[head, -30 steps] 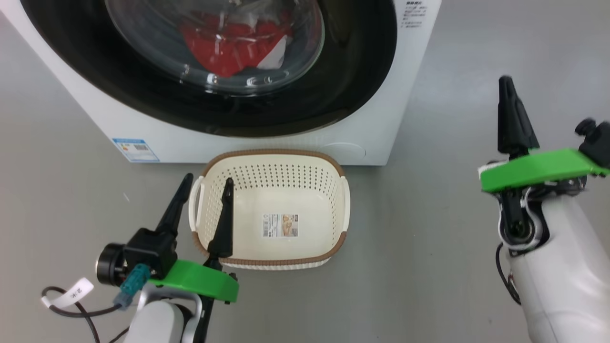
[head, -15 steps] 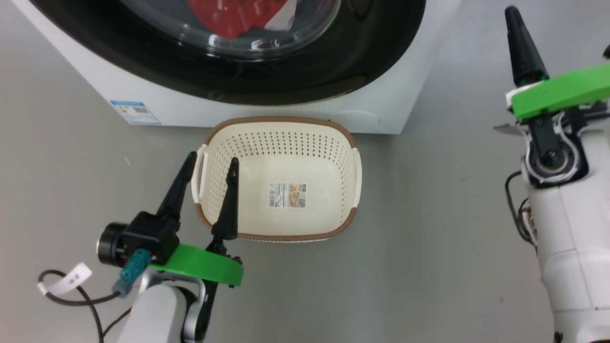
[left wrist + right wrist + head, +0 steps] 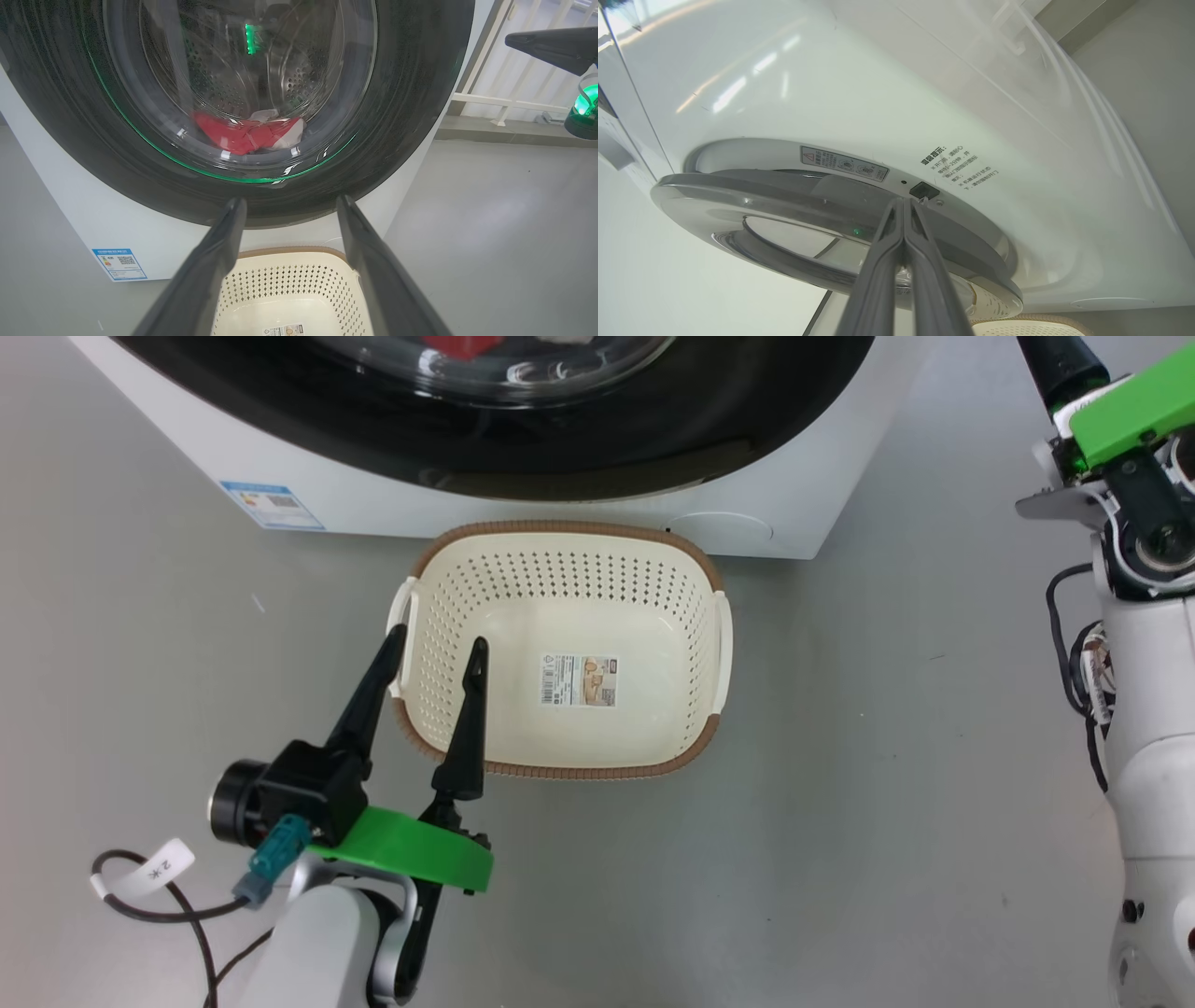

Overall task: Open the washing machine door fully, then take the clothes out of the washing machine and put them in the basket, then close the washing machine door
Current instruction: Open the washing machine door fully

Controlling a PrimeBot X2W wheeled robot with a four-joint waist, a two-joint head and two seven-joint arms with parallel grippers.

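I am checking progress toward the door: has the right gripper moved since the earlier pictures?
Yes. Against the washing machine, the right gripper has gone forward, up the head view.

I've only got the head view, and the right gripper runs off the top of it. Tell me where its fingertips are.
Observer: The right gripper is shut, its tips pointing into the gap behind the rim of the washing machine door, beside the black latch socket.
Operator: Report whether that door is latched.
Observer: It stands ajar. The right wrist view shows a gap between it and the washing machine, with the warning label uncovered.
Operator: Now the clothes.
Observer: The red clothes lie at the bottom of the drum.
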